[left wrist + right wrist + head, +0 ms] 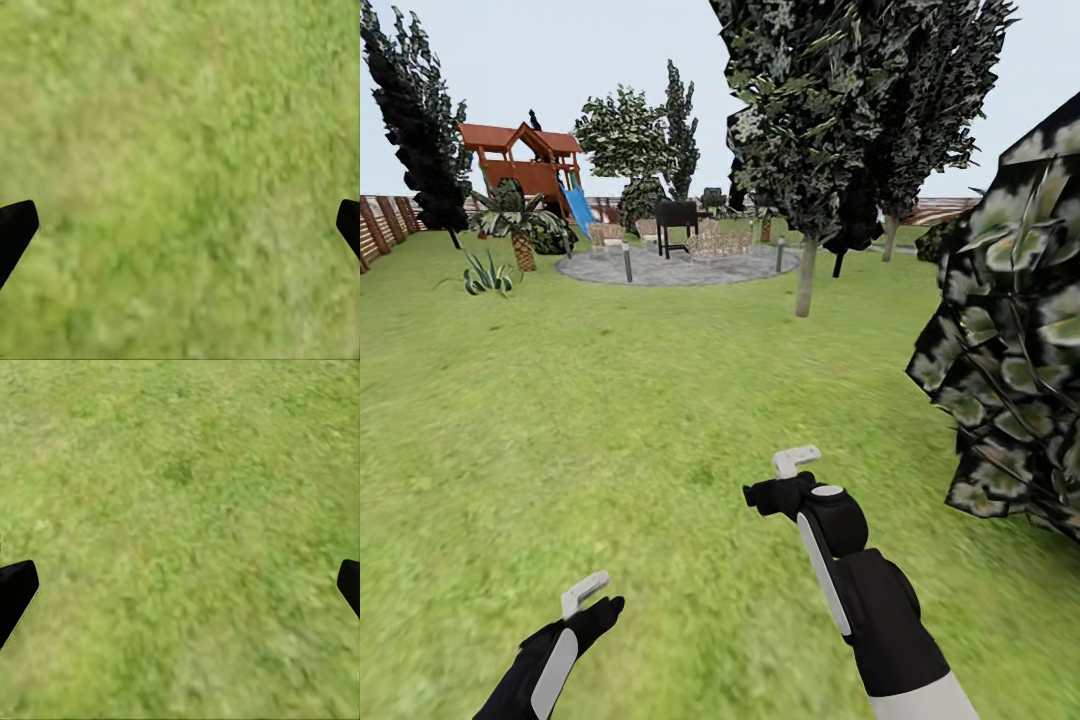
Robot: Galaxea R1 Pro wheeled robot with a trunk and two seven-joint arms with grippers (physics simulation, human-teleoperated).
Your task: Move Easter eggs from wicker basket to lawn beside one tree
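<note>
The lawn (610, 420) spreads wide and green ahead of me. A tree (806, 275) with a pale grey-beige trunk and a dark leafy crown stands ahead, right of centre. Low over the grass, my left gripper (585, 595) hangs at the bottom left and my right gripper (797, 462) a little farther forward. In the left wrist view the left gripper (180, 225) is open over bare grass, its black fingertips (15, 229) far apart. The right gripper (180, 585) is likewise open and holds nothing. The Easter eggs and the wicker basket are out of view.
A big dark leafy crown (1010, 330) juts in close at the right. Farther off lie a grey gravel circle (670, 265) with chairs and a grill, a wooden playset (530, 165), a small palm (515, 215) and a slat fence (380, 230) at the left.
</note>
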